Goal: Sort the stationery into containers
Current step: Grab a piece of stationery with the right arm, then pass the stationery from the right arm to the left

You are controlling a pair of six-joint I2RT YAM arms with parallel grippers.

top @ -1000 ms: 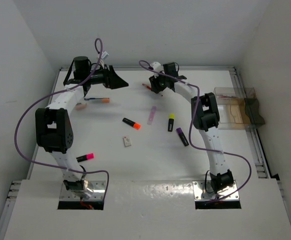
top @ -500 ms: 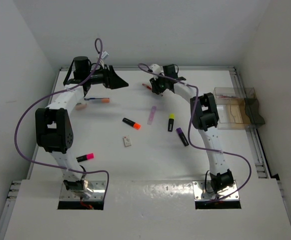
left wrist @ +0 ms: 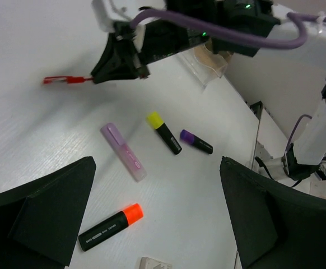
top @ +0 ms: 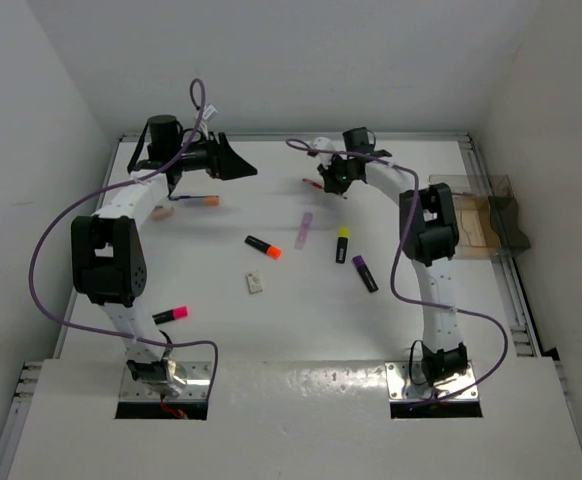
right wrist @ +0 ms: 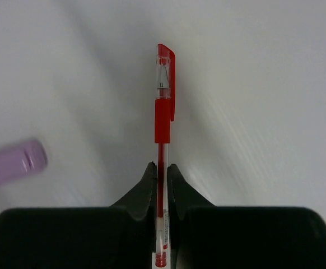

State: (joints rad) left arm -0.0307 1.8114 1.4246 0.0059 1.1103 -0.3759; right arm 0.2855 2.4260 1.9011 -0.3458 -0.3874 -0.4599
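My right gripper is shut on a thin red pen, held low over the far middle of the table; the pen also shows in the left wrist view. My left gripper is open and empty at the far left. On the table lie an orange-capped highlighter, a lilac marker, a yellow-capped highlighter, a purple-capped highlighter, a white eraser and a pink-capped highlighter. The clear tray stands at the right edge.
A thin pen with an orange end and a small pale piece lie under the left arm. A dark block sits beside the tray. White walls close in the table on three sides.
My right gripper has moved to the right with the red pen in it, still over the far middle. The left arm has not moved.
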